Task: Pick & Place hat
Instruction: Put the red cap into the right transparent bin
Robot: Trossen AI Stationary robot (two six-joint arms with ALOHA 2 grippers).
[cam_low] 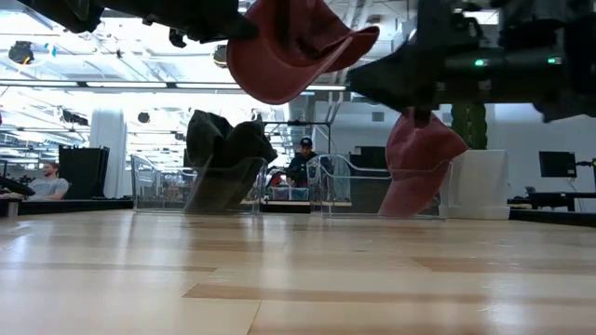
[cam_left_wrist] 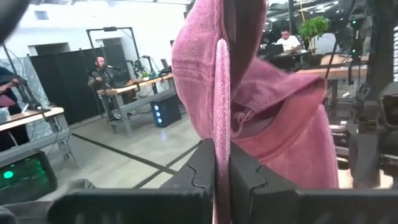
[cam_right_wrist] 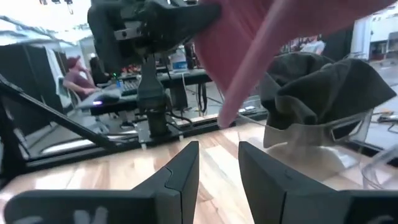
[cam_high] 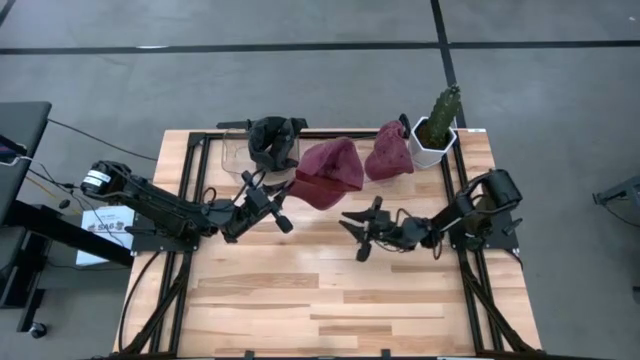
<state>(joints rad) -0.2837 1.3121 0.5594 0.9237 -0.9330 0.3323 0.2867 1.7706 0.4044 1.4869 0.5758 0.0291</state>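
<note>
bare planks spread below left claw point(cam_high: 262, 199) pinching red hat point(cam_high: 330, 172) aloft; right claw point(cam_high: 362, 232) parted.

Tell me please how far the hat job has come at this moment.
Done: a black hat sits in the clear bin. In hand: the left gripper has its jaws shut on the brim of a red cap, lifted clear of the table in the low view. The right gripper hovers open and empty. Left: placing this cap; a second red cap beside the cactus pot is already in another clear bin.

Maroon hat point(cam_high: 328, 172) hangs aloft (brim pinched), off the table.
</note>
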